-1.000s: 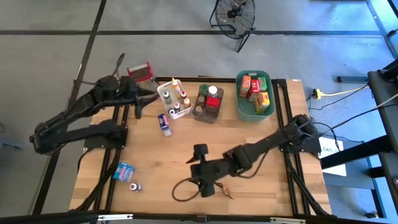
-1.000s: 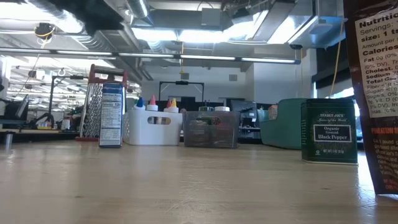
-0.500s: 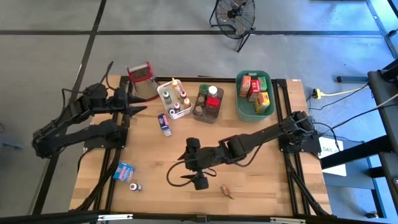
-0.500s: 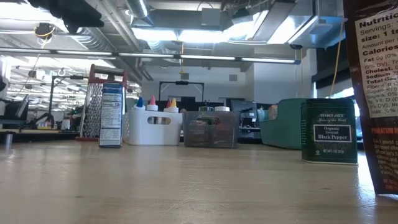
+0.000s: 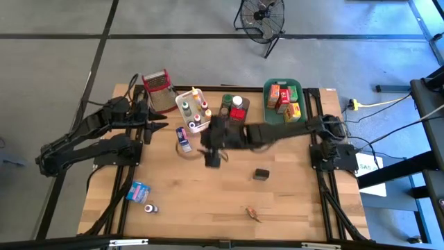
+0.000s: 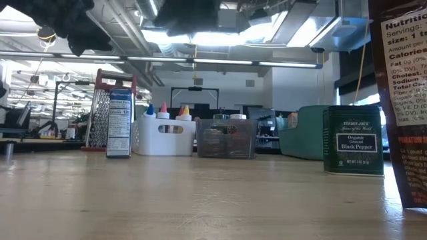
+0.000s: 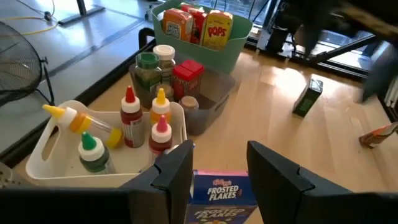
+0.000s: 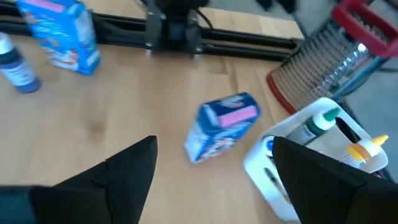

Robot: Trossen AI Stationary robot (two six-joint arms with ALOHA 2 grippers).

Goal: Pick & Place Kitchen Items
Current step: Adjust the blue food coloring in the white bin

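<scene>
While the blue Frosted Flakes box stands just left of centre in the high view, near the white caddy of squeeze bottles, it is the item closest to both of my grippers, so I judge it the next thing to lift. Seen from my left wrist, the box sits straight ahead of my left gripper, framed by the gap between my two fingers, which stand part open around nothing. From above, my left gripper is just to the upper left of the box, and my right gripper hangs just to its right, fingers spread wide and empty. In my right wrist view the box appears tilted, its long axis slanting across the wood. Neither gripper touches it; I cannot tell which is nearer.
</scene>
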